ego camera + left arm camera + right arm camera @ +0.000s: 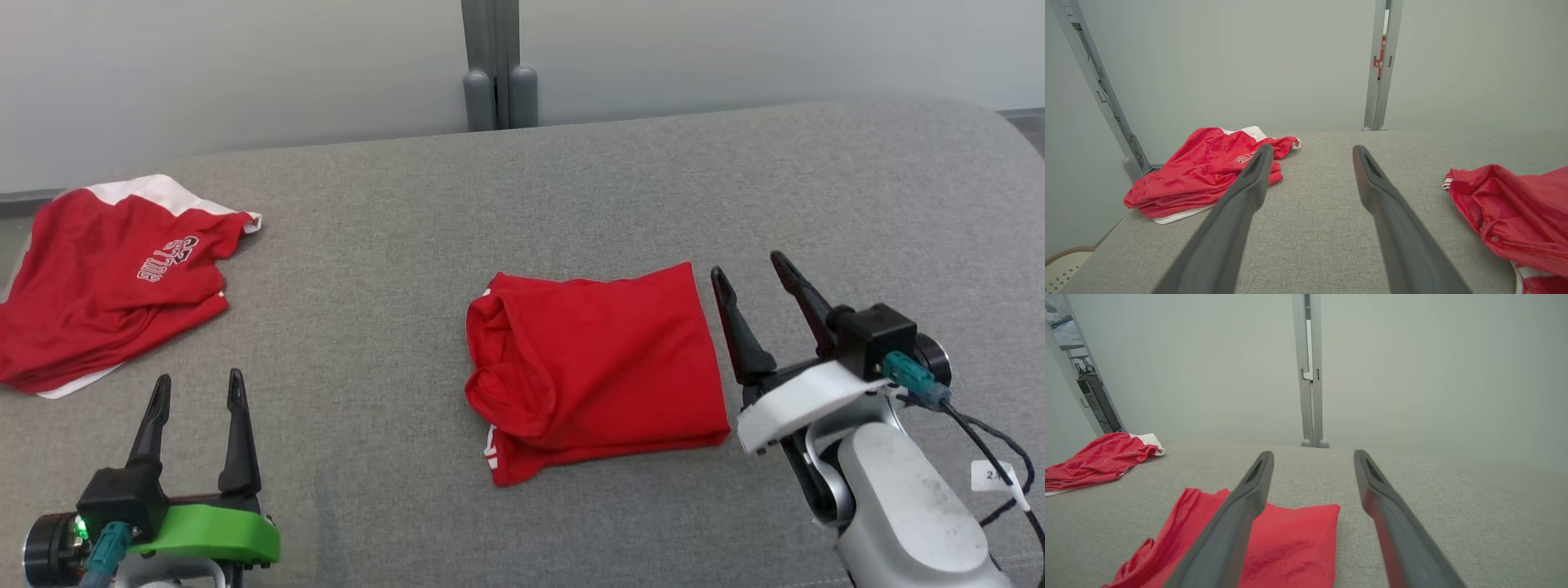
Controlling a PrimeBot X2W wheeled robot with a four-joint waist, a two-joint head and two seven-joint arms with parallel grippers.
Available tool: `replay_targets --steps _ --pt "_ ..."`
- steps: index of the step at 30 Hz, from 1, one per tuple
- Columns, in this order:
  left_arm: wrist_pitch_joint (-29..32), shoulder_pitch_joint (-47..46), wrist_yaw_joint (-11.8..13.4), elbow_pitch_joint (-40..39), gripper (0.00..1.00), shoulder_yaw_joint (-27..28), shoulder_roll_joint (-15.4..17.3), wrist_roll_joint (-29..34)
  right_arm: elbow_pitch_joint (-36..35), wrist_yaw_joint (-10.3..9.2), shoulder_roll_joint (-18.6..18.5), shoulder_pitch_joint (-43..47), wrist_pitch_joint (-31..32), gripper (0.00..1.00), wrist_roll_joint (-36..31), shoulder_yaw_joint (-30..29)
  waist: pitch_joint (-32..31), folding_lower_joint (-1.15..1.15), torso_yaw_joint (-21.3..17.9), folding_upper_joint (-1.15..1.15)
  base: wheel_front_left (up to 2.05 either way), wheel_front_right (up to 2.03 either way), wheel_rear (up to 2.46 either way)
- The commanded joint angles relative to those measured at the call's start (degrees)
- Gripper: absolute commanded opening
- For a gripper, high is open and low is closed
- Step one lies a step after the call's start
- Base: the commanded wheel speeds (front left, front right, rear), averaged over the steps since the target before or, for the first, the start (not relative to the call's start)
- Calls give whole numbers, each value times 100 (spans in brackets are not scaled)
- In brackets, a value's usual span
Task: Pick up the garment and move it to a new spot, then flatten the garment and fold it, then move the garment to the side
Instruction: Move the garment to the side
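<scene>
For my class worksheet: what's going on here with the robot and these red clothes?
Nothing is held. The folded garment lies on the grey pad. The right tool is open beside its right edge; the left tool is open, nearer a crumpled garment at far left. Gripping the folded one to fold or straighten it further seems next.

Grey, perhaps padded, surface (367,327) bears folded garment (604,367) and rumpled jersey (106,278).

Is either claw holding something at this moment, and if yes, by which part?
Nothing is held. Both the left claw and the right claw are open; the right one stands beside the folded red garment, not gripping it.
</scene>
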Motion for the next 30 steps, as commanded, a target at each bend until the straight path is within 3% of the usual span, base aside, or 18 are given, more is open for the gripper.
replay_targets --steps 1,12,27,28,30 --pt "1 -144 -23 -16 100 -20 -10 39 85 -9 -39 -207 -3 100 -40 61 133 0 78 0 0 0 0" --pt "1 -559 -52 10 100 -211 -100 41 1427 -9 -90 -1093 28 100 -39 196 704 0 333 0 0 0 0" --pt "1 -869 -81 79 100 -392 -159 2 3029 -9 142 -1059 29 100 497 300 1143 0 528 0 0 0 0" --pt "1 -871 -75 84 100 -402 -162 -5 3086 -7 189 -1030 61 47 596 353 1152 0 532 0 0 0 0" --pt "1 -894 -63 91 100 -425 -166 -15 3140 -2 230 -1023 58 0 754 440 1172 0 543 0 0 0 0"
